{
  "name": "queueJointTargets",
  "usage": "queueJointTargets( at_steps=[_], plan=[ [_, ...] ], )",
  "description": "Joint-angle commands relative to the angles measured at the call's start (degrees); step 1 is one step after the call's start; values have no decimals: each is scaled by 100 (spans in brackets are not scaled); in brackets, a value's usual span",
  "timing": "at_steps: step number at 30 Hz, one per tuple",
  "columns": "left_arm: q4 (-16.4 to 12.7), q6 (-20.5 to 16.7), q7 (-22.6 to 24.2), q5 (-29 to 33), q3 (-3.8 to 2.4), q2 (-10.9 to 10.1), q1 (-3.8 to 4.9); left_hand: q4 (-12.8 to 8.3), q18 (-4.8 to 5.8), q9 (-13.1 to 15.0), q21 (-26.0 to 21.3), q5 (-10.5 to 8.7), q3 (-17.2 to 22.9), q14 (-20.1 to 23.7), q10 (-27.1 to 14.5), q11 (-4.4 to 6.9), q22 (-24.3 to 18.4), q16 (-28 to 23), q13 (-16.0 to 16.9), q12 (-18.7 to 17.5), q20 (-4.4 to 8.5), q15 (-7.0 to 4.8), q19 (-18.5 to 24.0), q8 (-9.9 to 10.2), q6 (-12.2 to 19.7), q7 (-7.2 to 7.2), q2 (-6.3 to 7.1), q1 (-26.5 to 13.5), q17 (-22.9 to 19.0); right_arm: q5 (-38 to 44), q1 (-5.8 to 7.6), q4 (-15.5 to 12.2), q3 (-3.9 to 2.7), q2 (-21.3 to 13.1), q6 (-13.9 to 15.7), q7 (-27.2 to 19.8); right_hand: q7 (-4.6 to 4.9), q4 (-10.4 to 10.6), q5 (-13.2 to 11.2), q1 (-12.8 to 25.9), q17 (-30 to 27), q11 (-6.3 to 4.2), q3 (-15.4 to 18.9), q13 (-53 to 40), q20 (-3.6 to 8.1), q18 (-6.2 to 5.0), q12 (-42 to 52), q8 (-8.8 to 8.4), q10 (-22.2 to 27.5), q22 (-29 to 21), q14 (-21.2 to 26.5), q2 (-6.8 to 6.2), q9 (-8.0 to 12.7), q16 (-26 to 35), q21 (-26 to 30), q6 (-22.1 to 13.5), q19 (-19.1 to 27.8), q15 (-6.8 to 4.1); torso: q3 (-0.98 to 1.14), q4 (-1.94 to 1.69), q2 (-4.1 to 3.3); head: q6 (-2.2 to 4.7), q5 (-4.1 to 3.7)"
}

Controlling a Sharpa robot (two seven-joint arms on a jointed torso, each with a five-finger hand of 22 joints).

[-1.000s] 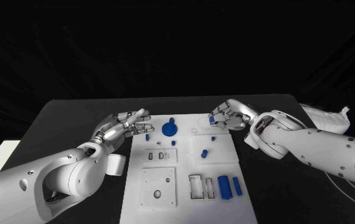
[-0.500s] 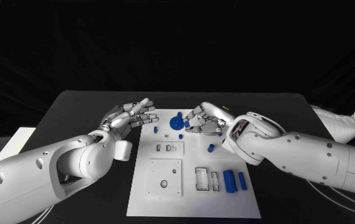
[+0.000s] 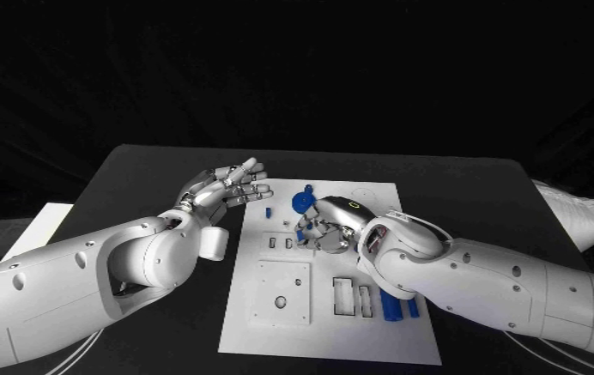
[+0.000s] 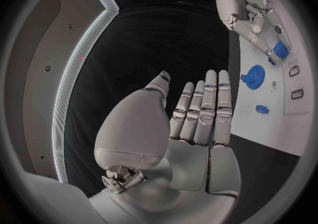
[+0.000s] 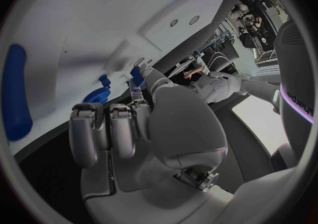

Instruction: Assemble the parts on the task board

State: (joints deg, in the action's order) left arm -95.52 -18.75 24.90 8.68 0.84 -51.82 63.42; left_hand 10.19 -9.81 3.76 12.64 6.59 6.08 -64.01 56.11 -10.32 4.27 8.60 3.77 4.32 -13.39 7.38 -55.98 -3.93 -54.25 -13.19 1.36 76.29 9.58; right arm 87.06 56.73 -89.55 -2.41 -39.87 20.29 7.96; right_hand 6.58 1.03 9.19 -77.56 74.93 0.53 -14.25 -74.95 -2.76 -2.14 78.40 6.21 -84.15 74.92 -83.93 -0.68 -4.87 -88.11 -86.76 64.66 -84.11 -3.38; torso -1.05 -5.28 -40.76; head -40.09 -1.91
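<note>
Right hand (image 3: 324,227) is down over the middle of the task board (image 3: 324,341), fingers curled in tight, and it's pinching a small blue part (image 5: 137,74) at its fingertips; the right wrist view shows that bit of blue poking out just past them, right up against the board's surface.

Going near to far on the board: it's a long white plate lying flat on the black table (image 3: 148,169). The near stretch is bare. Then there's a square white panel (image 3: 281,293) with a couple of small holes, and beside it two slim rectangular slots (image 3: 354,296) with blue bar-shaped pieces (image 3: 394,306) just next to them, partly tucked under the right forearm. Past that, a smaller panel (image 3: 279,243) with short slots, touching distance from the curled fingers. Farther still, a small blue peg (image 3: 269,212) stands on its own, and near the far end sits a round blue gear-like piece (image 3: 303,198) with a knob on top.

Left hand (image 3: 227,186) hangs off the board's left edge, above the table, palm open, fingers straight and together, holding nothing.
</note>
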Motion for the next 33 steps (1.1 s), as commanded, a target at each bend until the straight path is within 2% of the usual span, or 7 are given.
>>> queueJointTargets(
  at_steps=[1, 7, 13, 28, 33],
  plan=[
    [-13, 144, 68, 43, -3, 14, 2, -35, -72, -1, -28, -26, 8, 24, 36, -18, -7, -28, 2, -13, -26, 6, -15, 15, -9, -25, -62, 17, 9, 472, -26, 35, 0, 54, -313, 332, -191, 43, -14, 83, 1051, -45, 0, -702, 33, 50, -31, 125, -64, 763, -513, 3, -80, -2, 8, 235, -254, -36, 4, 2, -7, -38, 10],
    [-14, 146, 61, 43, -3, 22, 2, -35, -72, -1, -28, -26, 8, 24, 36, -18, -7, -28, 2, -13, -26, 6, -15, 15, -9, -25, -62, 17, 9, 585, -53, 76, 15, 144, -470, 406, -193, 49, -18, 112, 1044, -46, 7, -705, 34, 50, -27, 125, -67, 760, -512, -10, -79, 2, 9, 238, -253, -37, 14, -3, -10, -87, 4],
    [-21, 152, 51, 43, -3, 27, 2, -35, -72, -1, -28, -26, 8, 24, 36, -18, -7, -28, 2, -13, -26, 6, -15, 15, -9, -25, -62, 17, 9, 668, -61, 111, 19, 196, -477, 468, -193, 52, -20, 126, 1042, -46, 10, -706, 34, 49, -28, 124, -67, 756, -512, -15, -78, 2, 12, 238, -251, -37, 9, 0, -9, -100, -1],
    [-45, 147, 40, 44, -2, 17, 3, -35, -72, -1, -28, -26, 8, 24, 36, -18, -7, -28, 2, -13, -26, 6, -15, 15, -9, -25, -62, 17, 9, 780, -63, 154, 21, 248, -593, 596, -181, 58, -29, 195, 1018, -39, 22, -629, 35, 43, -149, 100, -14, 728, -507, -66, -65, 14, 26, 203, -239, -35, 6, -2, -5, -96, -24],
    [-54, 145, 37, 44, -2, 9, 3, -48, -72, 0, -32, -27, 10, 18, 54, -14, -9, -35, 3, -8, -24, 2, -22, 13, -21, -20, -74, 16, 16, 843, -63, 137, 21, 248, -759, 683, -142, 69, -52, 283, 996, -11, 57, -518, 25, 37, -325, 49, 70, 696, -502, -161, -40, 26, 44, 128, -223, -16, 7, -1, -7, -101, -26]
  ],
)
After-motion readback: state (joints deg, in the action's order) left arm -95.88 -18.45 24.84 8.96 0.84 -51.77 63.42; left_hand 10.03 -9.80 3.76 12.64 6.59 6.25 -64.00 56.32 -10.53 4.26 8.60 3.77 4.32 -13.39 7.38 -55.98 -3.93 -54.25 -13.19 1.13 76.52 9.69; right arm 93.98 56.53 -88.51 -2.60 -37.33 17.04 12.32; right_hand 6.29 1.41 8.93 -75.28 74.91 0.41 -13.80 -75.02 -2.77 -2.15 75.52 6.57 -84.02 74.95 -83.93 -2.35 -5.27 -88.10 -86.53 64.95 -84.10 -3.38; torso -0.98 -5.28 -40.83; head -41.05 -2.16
